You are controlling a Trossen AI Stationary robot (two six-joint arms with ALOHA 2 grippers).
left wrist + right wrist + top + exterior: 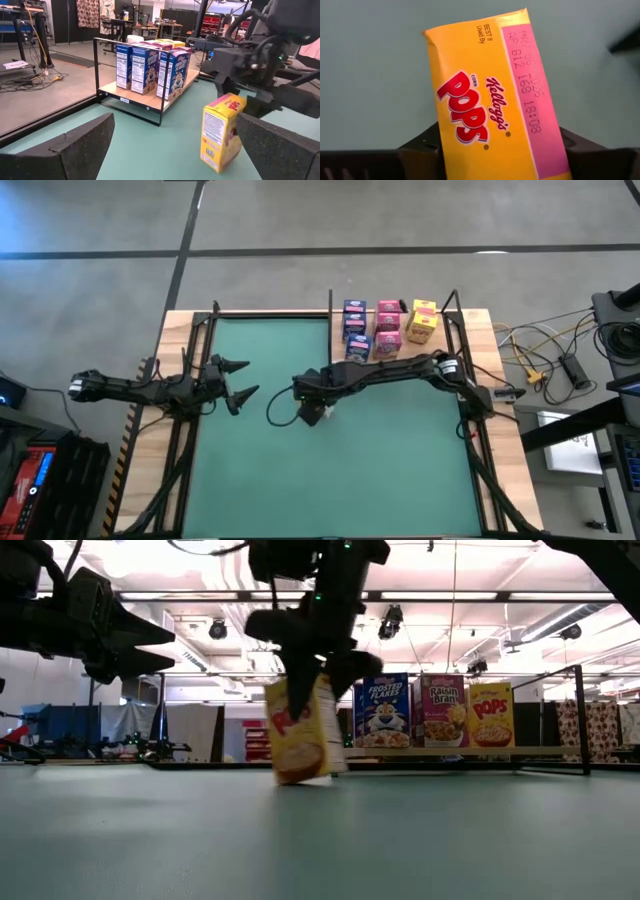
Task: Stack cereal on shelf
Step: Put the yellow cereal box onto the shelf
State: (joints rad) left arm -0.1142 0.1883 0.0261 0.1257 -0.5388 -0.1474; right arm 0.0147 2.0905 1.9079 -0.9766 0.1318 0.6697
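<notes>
Fingers of the right gripper (318, 668) pinch the top of a yellow Corn Pops box (300, 730), tilted, its lower edge touching the green mat (400, 470) well short of the shelf (400, 345). Its long axis runs nearly vertical, leaning. Best lift clear, square it upright, then carry it toward the shelf's boxes (435, 710). Away from the shelf, the left gripper (238, 380) waits, fingers spread.

Right tool (318, 668) gripping tilted yellow box (298, 732)
</notes>
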